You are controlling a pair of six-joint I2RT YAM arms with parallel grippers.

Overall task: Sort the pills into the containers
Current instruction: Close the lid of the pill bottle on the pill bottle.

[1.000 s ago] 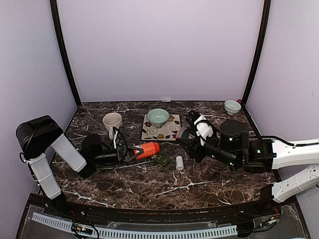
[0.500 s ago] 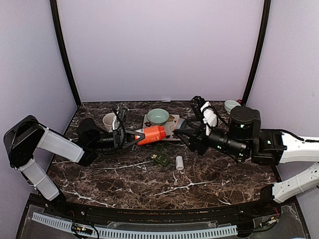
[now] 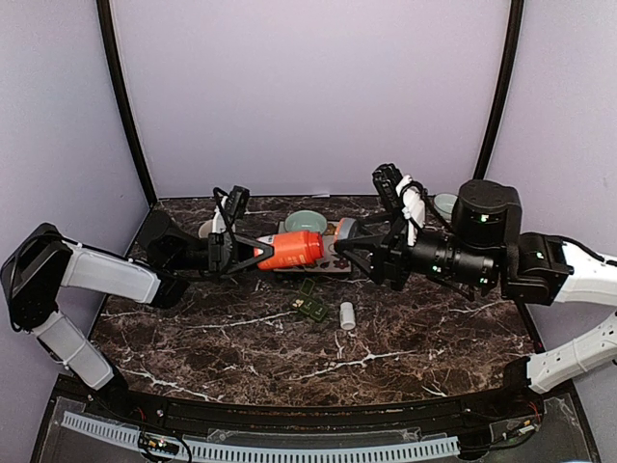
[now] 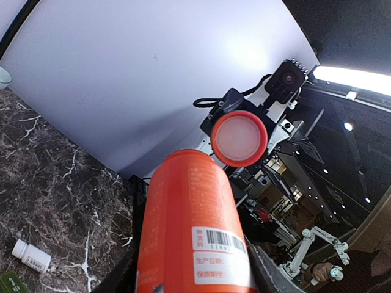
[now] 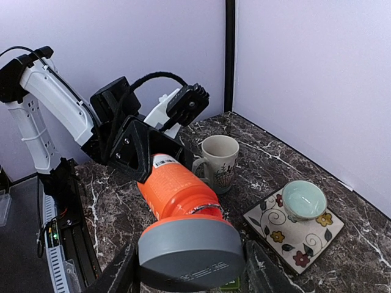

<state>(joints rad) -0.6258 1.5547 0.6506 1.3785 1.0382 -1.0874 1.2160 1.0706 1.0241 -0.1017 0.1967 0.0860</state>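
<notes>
**A:** So, where are the claws?

**B:** Going big to small. Marble table (image 3: 241, 357) sits well below both claws. Left claw (image 3: 246, 255) is clamped on the base end of the orange bottle (image 3: 289, 251). The bottle lies level in the air, mouth end pointing at the right claw (image 3: 349, 247).

**A:** Anything around them?

**B:** Mug (image 5: 219, 160) stands upright behind the left claw; on my top cam that claw hides most of it. Flowered tile (image 5: 269, 235) lies on the table behind and below the right claw's tips, with the pale green bowl (image 5: 303, 199) sitting on it. A second small bowl (image 3: 447, 204) is in the far corner, behind the right claw's wrist.

**A:** And the right claw?

**B:** Closed on the cap (image 5: 190, 249), one finger (image 5: 119, 274) on each side, grey top facing my right wrist cam. On the left wrist cam I see the cap's pale inside ringed in orange, just past the bottle's shoulder. I can't tell if it's seated on the neck or just off it.

**A:** Containers?

**B:** Dark green pill box (image 3: 310, 308) is flat on the table, below where the two claws meet and slightly nearer the arm bases. Neither claw touches it. Lids are too small to read. White vial (image 3: 347, 315) lies just beside it, under the right claw's tips.
</notes>
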